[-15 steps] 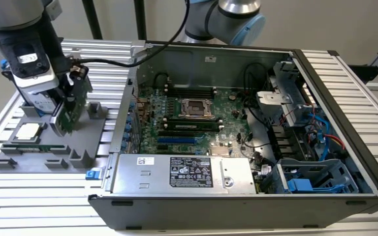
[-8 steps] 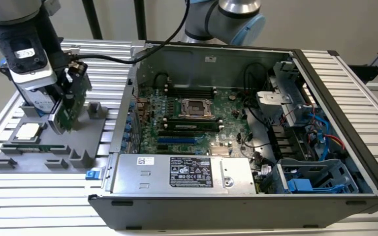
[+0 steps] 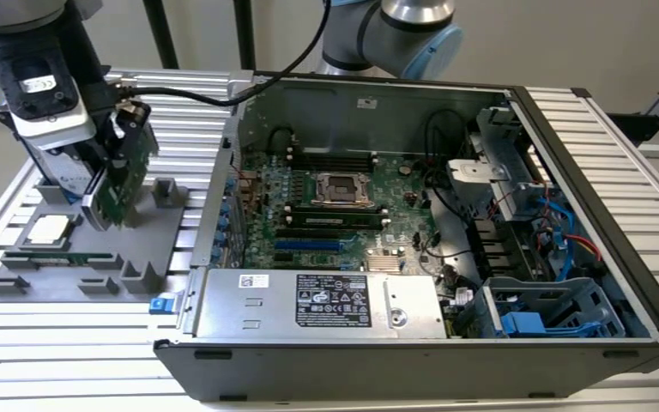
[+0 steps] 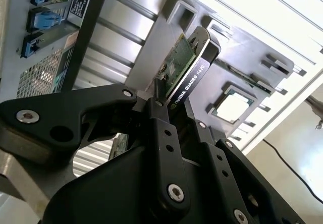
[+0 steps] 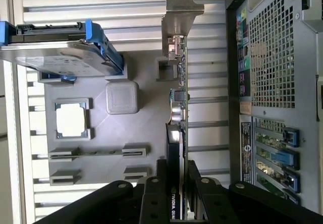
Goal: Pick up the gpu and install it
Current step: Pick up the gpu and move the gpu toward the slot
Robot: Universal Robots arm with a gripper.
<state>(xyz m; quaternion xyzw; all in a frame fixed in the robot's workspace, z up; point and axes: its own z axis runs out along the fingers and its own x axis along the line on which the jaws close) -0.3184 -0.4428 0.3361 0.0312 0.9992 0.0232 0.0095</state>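
The gripper (image 5: 176, 186) grips the gpu (image 5: 177, 108), its black fingers (image 5: 151, 199) closed against both faces at the cooler end. The card stands on edge over the grey tray (image 3: 175, 232), on the exterior view's left of the open computer case (image 3: 306, 107).

Open computer case (image 3: 421, 371) beside grey parts tray (image 3: 160, 239).
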